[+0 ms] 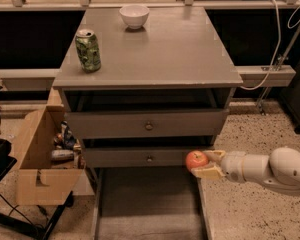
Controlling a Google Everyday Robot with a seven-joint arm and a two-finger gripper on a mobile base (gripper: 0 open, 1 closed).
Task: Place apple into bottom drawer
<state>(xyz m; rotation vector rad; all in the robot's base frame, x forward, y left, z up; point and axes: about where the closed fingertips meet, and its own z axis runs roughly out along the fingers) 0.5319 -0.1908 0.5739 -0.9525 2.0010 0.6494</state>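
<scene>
The red-orange apple (196, 160) is held between the cream fingers of my gripper (206, 164), which reaches in from the right on a white arm. The apple hangs above the right side of the bottom drawer (149, 204), which is pulled out and shows a flat grey floor with thin side walls. The apple sits just in front of the middle drawer's right end. The gripper is shut on the apple.
The grey cabinet top (165, 49) carries a green can (88, 50) and a white bowl (134, 16). Two upper drawers with small knobs (148, 126) sit above. A cardboard box (42, 159) with clutter stands at the left. A cable (277, 39) hangs at the right.
</scene>
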